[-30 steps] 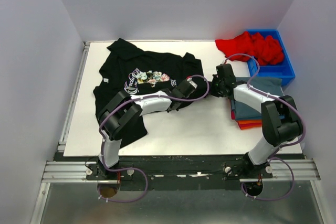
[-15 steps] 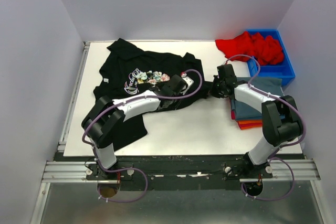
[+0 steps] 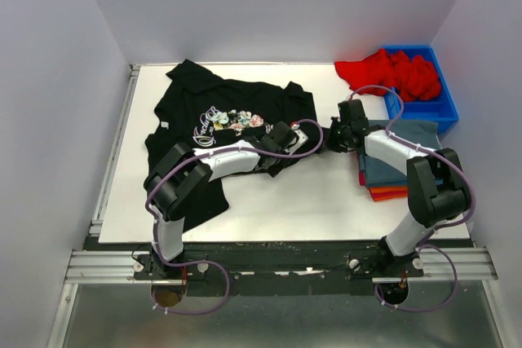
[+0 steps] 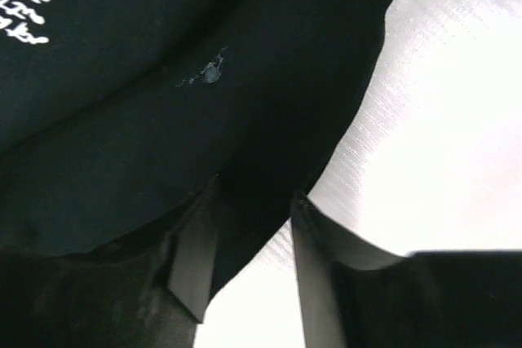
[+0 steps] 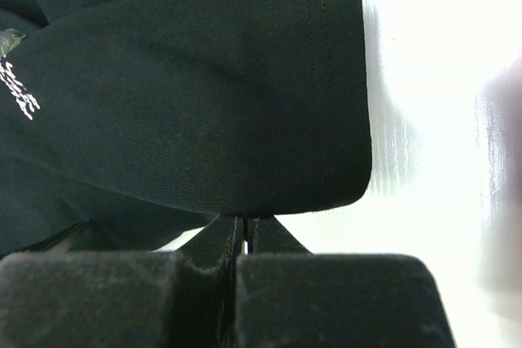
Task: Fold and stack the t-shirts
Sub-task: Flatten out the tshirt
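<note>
top view: the black t-shirt (image 3: 220, 116) lies spread, print up, over the far left part of the table (image 3: 310, 201), with one end trailing toward the near left edge. the folded slate-blue t-shirt (image 3: 420, 132) sits on the orange t-shirt (image 3: 387, 194) at the right edge. the red t-shirt (image 3: 391, 71) is bunched at the far right corner, partly in the blue bin (image 3: 444, 107). the left gripper (image 3: 287, 138) is low over the black shirt's right side, and the right gripper (image 3: 332, 141) meets the sleeve just beside it.

left wrist view: the jaws stand partly apart and clamp nothing. one of the fingers (image 4: 194, 258) is over black cloth, the other over bare table, so they straddle the shirt's edge.

right wrist view: the jaws are pressed together. the sleeve's cuff hangs across the view, and its lower fold seems nipped at the fingertips (image 5: 236, 238).

handling, as a judgement: the shirt is light, limp and thin. it will sag and drag rather than keep any shape, and a single layer can slip from a shallow pinch. the best holds are the stitched hems, at the cuff, shoulder seam or bottom corner. take two points well apart so the panel stays taut and folds along a clean line.
</note>
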You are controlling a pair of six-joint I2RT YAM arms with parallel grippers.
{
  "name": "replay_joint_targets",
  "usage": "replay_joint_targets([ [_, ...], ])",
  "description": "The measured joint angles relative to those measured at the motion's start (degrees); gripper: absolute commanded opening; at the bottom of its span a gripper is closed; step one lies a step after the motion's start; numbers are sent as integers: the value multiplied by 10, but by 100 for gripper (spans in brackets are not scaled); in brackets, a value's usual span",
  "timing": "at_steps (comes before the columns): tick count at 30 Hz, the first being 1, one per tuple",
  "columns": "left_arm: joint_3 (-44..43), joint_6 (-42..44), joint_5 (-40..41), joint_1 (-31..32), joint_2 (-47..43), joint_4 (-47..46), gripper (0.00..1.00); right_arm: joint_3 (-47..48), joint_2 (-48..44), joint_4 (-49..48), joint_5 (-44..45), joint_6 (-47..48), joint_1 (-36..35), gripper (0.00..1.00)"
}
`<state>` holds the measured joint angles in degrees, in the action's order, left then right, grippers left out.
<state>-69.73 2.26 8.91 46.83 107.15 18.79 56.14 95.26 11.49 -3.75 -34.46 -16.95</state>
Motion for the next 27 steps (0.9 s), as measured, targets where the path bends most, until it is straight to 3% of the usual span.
replay_joint_targets([
  [5, -7, 4, -4, 0, 13, 2, 64, 0, 0, 0, -5, 0, 2, 1],
  [11, -7, 5, -15, 0, 13, 5, 61, 0, 0, -1, -7, 0, 2, 1],
  [14, -7, 6, -24, 0, 13, 6, 51, 0, 0, -1, -8, 0, 2, 1],
  [16, -8, 8, -25, 0, 15, 6, 38, 0, 0, -1, -9, 0, 3, 1],
  [20, -45, 7, -25, 0, 43, 20, 40, 0, 0, -1, -11, 0, 5, 1],
  [22, -69, 7, -26, -2, 61, 26, 22, 0, 0, -2, -11, 0, 5, 1],
  [23, -77, 7, -26, -2, 66, 28, 2, 0, 0, -3, -11, 0, 5, 1],
  [27, -86, 1, -32, -3, 73, 34, 0, -3, 0, -5, -11, 0, 6, 1],
])
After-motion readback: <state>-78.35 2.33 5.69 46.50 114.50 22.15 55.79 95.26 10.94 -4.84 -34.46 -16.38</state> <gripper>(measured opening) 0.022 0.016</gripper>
